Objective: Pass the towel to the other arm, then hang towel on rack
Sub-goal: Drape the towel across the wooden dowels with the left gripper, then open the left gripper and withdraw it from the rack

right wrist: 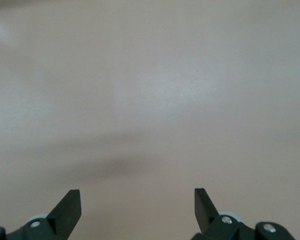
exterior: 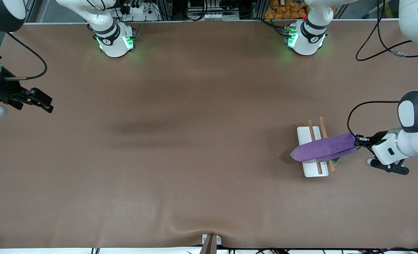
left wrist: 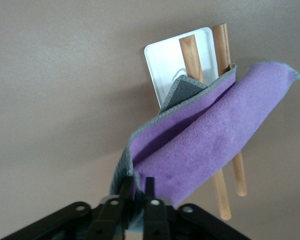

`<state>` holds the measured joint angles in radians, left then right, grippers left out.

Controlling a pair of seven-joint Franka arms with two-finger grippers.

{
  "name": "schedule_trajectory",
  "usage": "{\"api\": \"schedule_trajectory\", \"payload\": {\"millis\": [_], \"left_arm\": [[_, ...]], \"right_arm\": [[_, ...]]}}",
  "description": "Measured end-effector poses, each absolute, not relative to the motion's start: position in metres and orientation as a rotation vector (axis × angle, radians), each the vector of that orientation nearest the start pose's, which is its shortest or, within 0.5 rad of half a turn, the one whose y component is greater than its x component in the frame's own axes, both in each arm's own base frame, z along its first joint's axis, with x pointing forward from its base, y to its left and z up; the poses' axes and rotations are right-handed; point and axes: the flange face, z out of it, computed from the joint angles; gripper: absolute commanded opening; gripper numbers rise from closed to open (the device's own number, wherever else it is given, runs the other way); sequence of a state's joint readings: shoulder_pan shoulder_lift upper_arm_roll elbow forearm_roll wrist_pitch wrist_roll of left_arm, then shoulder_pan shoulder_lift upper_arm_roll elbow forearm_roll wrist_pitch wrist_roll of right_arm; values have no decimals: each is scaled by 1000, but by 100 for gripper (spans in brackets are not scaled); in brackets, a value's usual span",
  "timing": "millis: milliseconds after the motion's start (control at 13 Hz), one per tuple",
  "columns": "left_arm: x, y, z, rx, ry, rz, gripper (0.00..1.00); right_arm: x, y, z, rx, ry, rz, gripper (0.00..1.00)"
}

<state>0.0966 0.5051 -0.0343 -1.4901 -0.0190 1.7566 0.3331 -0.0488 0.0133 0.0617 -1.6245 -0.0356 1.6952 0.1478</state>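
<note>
The purple towel (exterior: 323, 148) lies draped across the two wooden rods (exterior: 322, 124) of the rack, whose white base plate (exterior: 305, 135) sits toward the left arm's end of the table. My left gripper (exterior: 357, 140) is beside the rack, shut on one end of the towel. In the left wrist view the towel (left wrist: 215, 135) shows its grey reverse near the base plate (left wrist: 165, 60), and its edge sits in the narrow gap of the left gripper (left wrist: 138, 184). My right gripper (exterior: 41, 100) waits open over bare table at the right arm's end, with nothing in the right gripper (right wrist: 137, 200).
A black cable (exterior: 374, 53) hangs in loops from the left arm, above the table. A small bracket (exterior: 210, 243) sticks up at the table edge nearest the front camera. The brown table cover (exterior: 195, 141) stretches between the two grippers.
</note>
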Motion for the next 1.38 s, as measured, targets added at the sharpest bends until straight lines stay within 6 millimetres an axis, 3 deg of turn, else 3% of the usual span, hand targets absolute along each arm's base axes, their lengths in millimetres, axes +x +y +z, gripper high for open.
{"api": "schedule_trajectory", "payload": {"millis": [308, 462, 692, 1000, 1154, 1385], "left_arm": [[669, 43, 364, -3177, 419, 356, 100], [671, 44, 378, -3178, 416, 317, 100], [664, 28, 429, -3189, 295, 254, 100], [635, -40, 513, -3199, 24, 203, 100], [621, -59, 537, -3193, -50, 193, 100], [606, -60, 562, -3183, -83, 194, 100]], "right_arm": [[572, -6, 596, -3163, 234, -72, 100], [572, -5, 596, -3163, 233, -73, 100], [571, 2, 597, -3162, 237, -64, 100], [573, 8, 618, -3154, 244, -133, 100], [572, 14, 632, -3150, 228, -167, 100], [572, 11, 633, -3149, 238, -162, 100]]}}
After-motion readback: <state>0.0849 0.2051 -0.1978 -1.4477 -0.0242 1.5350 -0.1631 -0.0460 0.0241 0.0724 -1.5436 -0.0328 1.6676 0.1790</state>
